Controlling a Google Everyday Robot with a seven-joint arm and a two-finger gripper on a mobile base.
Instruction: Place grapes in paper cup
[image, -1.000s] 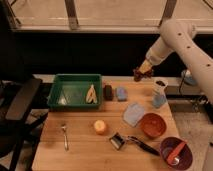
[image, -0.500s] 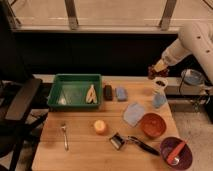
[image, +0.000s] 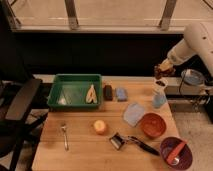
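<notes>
My gripper (image: 163, 70) is at the table's back right, directly above the paper cup (image: 160, 87), a small white cup. It is shut on the grapes (image: 160, 80), a dark bunch that hangs just over the cup's mouth. I cannot tell whether the bunch touches the rim. The pale blue translucent cup (image: 159, 100) stands right in front of the paper cup.
A green tray (image: 70, 82) holding a yellow item sits at the back left. A dark block (image: 107, 92) and a blue sponge (image: 121, 94) lie beside it. Nearer are a pale blue cloth (image: 133, 114), an orange bowl (image: 152, 125), a purple bowl (image: 176, 151), a black-handled peeler (image: 131, 142), an orange fruit (image: 100, 126) and a fork (image: 65, 136). A chair (image: 20, 107) stands at the left.
My gripper has carried the grapes to the right, from right of the blue sponge to above the paper cup. Nothing on the table has moved.
</notes>
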